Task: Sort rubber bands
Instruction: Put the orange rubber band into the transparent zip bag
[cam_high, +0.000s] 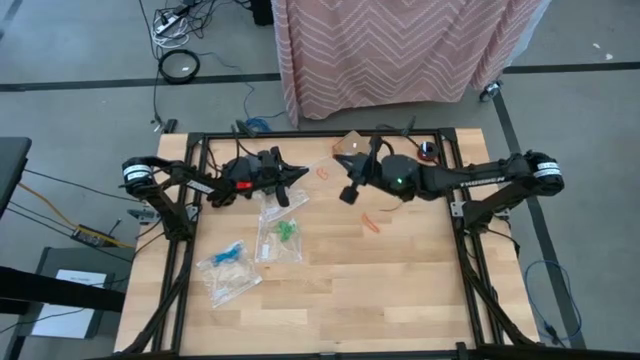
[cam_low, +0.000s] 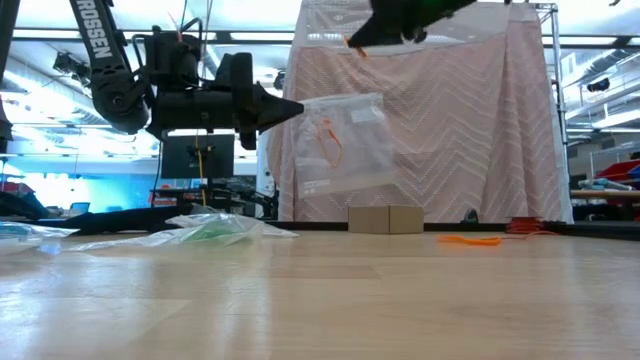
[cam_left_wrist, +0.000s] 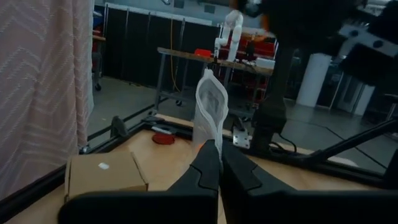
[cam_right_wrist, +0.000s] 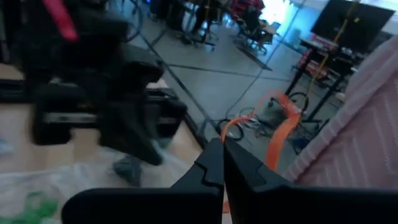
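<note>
- A clear, thin plastic bag (cam_low: 345, 145) is held up off the table by one edge in the pinched-together fingers of the left gripper (cam_high: 298, 178); orange bands (cam_low: 327, 140) are seen inside it as thin curled loops.
- In the left wrist view the same bag (cam_left_wrist: 210, 112) is seen edge-on, rising upright from between the two dark fingertips.
- A flat orange band (cam_right_wrist: 281, 134) is gripped in the closed right gripper (cam_high: 350, 194), which is raised above the table just beside the held bag; in the right wrist view the band bends out past the fingertips.
- One more orange band (cam_high: 370, 221) lies loose on the bare wood near the table's middle, apart from both grippers.
- Two further clear crinkled bags lie flat on the left half: one (cam_high: 280, 238) with green bands (cam_high: 286, 231) inside, one (cam_high: 228, 270) with blue bands (cam_high: 230, 254) inside; their corners lie close together.
- A small cardboard box (cam_high: 351, 144) sits at the far edge, and a small red round thing (cam_high: 428, 151) lies near the far right corner.
- The table (cam_high: 400, 300) is of pale wooden planks, framed by a black metal rail; the near edge and the right side are bare wood.
- A pink zigzag-patterned cloth (cam_high: 400, 45) hangs beyond the far edge.
</note>
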